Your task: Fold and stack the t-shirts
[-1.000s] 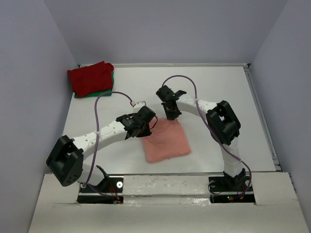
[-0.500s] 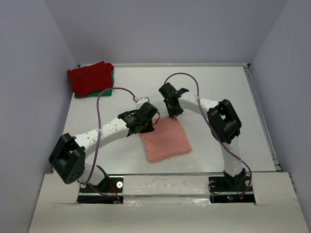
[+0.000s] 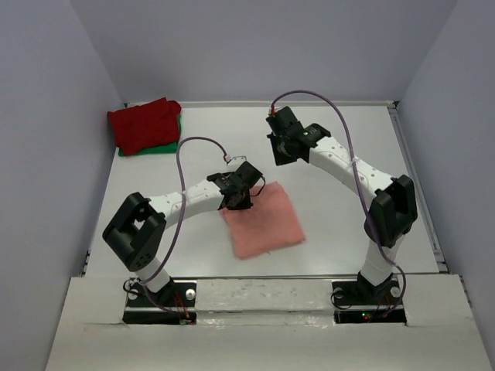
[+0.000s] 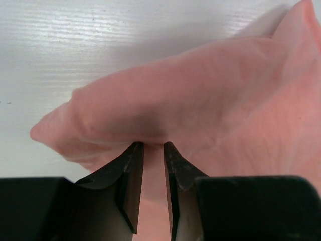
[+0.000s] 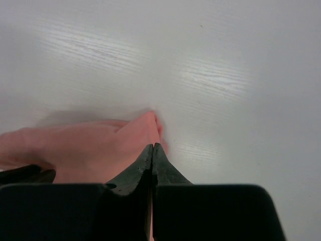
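- Left hand [image 4: 151,146] has its goal at the far left: the red shirt [image 3: 143,124] lying on the green shirt [image 3: 165,147] in the far-left corner of the worktop [image 3: 232,131]. At this moment I have it at the far-left corner of the pink shirt [image 3: 267,224]. Its jaws are narrowly apart with nothing between them, so I read it as not gripping the shirt.
- And the pink one itself?
- Folded to a pad, lying mid-worktop, well apart from the stack. The edge is bunched into a ridge just ahead of my jaws.
- Right hand?
- Right hand [image 5: 152,146] is closed tight on nothing, held over bare worktop just beyond the pad's far-right corner.
- So which step are we on?
- Folding looks done to me. I judge this is the pick-up for stacking.
- What does the next move need?
- A lift that keeps the pad folded. With one hand on one corner I'd expect the layers to sag open. So I'd want the right hand to open, come down on the far-right corner and take every layer. Then both hands carry the pad left and lay it square on the red shirt.
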You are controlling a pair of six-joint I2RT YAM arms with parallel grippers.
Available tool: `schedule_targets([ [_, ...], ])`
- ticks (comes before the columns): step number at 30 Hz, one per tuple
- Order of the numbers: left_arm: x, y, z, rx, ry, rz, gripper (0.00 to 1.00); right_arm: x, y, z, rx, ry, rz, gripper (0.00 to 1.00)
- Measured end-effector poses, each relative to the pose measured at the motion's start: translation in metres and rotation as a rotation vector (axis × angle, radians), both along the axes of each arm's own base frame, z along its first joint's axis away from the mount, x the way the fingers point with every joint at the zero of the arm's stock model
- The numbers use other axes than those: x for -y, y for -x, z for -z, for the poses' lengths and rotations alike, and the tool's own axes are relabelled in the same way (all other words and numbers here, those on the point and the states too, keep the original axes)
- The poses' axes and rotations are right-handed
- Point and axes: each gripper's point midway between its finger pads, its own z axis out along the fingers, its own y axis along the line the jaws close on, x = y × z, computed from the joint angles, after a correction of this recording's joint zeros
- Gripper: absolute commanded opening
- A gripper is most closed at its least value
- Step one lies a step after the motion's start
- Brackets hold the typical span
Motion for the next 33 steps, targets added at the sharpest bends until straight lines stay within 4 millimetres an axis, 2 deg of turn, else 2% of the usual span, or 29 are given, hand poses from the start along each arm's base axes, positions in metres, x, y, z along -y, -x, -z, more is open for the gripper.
schedule_targets([
  [1, 0.001, -0.003, -0.001, 0.003, 0.002, -0.004, 0.32, -0.001, 0.003, -0.009, 0.013, -0.026, -0.007, 0.0],
  [3, 0.003, -0.008, -0.003, 0.008, 0.007, -0.011, 0.32, 0.0, 0.01, -0.013, 0.01, -0.044, -0.018, 0.0],
  [5, 0.004, -0.013, -0.003, 0.01, 0.007, -0.018, 0.32, 0.004, 0.022, -0.006, -0.015, -0.05, -0.027, 0.0],
  [10, 0.0, -0.016, 0.004, -0.002, -0.008, -0.033, 0.32, 0.012, 0.05, 0.04, -0.143, -0.023, -0.048, 0.0],
  [15, -0.002, -0.018, 0.006, -0.007, -0.013, -0.04, 0.32, 0.013, 0.068, 0.067, -0.221, -0.034, -0.059, 0.0],
  [20, -0.005, -0.021, 0.008, -0.012, -0.012, -0.05, 0.31, 0.009, 0.076, 0.08, -0.254, -0.066, -0.063, 0.0],
  [23, -0.006, -0.022, 0.015, -0.028, -0.017, -0.055, 0.31, 0.008, 0.081, 0.087, -0.268, -0.08, -0.064, 0.0],
  [29, -0.005, -0.023, 0.032, -0.071, -0.016, -0.048, 0.3, 0.014, 0.097, 0.11, -0.323, -0.079, -0.05, 0.0],
  [33, -0.003, -0.027, 0.035, -0.082, -0.009, -0.041, 0.3, 0.018, 0.107, 0.123, -0.353, -0.073, -0.042, 0.0],
])
